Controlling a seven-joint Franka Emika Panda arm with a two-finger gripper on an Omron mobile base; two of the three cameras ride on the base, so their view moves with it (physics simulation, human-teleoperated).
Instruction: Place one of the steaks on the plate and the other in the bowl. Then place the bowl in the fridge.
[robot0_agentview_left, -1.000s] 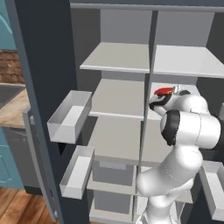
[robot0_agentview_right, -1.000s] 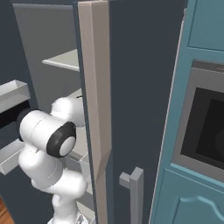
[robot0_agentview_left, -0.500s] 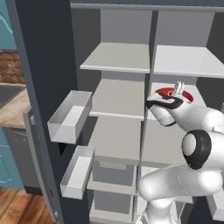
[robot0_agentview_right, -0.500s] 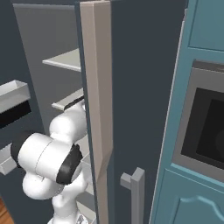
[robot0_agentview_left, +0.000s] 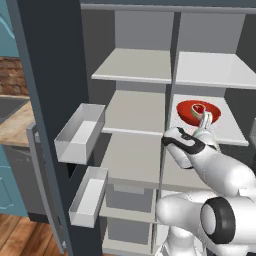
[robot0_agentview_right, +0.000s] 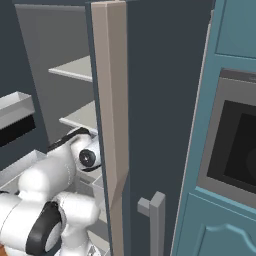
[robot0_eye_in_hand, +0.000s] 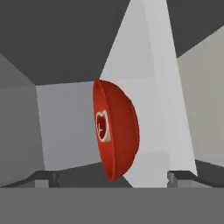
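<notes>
Resting on a pale grey shelf (robot0_agentview_left: 231, 131) inside the open fridge (robot0_agentview_left: 50, 75), the bowl (robot0_agentview_left: 198, 111) holds a steak (robot0_agentview_left: 199, 109); the gripper (robot0_agentview_left: 204, 120) hangs just before it, jaws spread wide, empty.

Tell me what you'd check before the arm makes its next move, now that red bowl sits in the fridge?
1. Bowl resting on a shelf inside the fridge: ok.
2. Steak lying in the bowl: ok.
3. Gripper open, gripping nothing: ok; its fingertips stand apart with the bowl beyond them.
4. Gripper fully free of the bowl's rim: cannot tell from the left base view, where they overlap.
5. Fridge door open wide enough for pulling the arm back: ok.
6. Other steak on the plate: cannot tell.
</notes>
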